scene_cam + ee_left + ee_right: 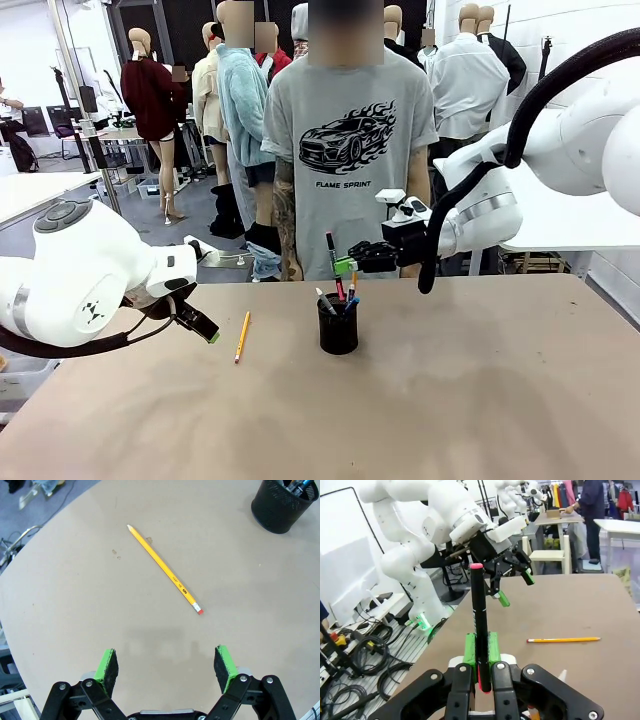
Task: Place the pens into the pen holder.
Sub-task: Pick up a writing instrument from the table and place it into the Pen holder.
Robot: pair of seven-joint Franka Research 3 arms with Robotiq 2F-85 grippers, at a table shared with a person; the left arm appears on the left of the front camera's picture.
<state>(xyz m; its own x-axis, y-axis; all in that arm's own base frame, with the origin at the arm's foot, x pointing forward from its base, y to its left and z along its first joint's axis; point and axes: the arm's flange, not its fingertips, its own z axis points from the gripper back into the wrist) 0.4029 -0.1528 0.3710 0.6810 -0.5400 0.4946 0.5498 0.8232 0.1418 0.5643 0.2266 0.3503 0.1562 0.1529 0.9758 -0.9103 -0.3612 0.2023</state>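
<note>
The black wire-mesh pen holder (338, 328) stands mid-table with several pens in it; its rim also shows in the left wrist view (281, 509). My right gripper (343, 267) hovers just above the holder, shut on a black marker (332, 255) with a pink end (479, 610), held nearly upright between the green pads (468, 649). A yellow pencil (242, 337) lies flat on the table left of the holder (165, 571) (563, 640). My left gripper (203, 327) (167, 664) hangs open and empty a little left of the pencil, above the table.
A person in a grey T-shirt (345, 150) stands at the far edge, right behind the holder. The brown table (450, 400) has free room at the front and right. My left arm (445, 525) appears across the table in the right wrist view.
</note>
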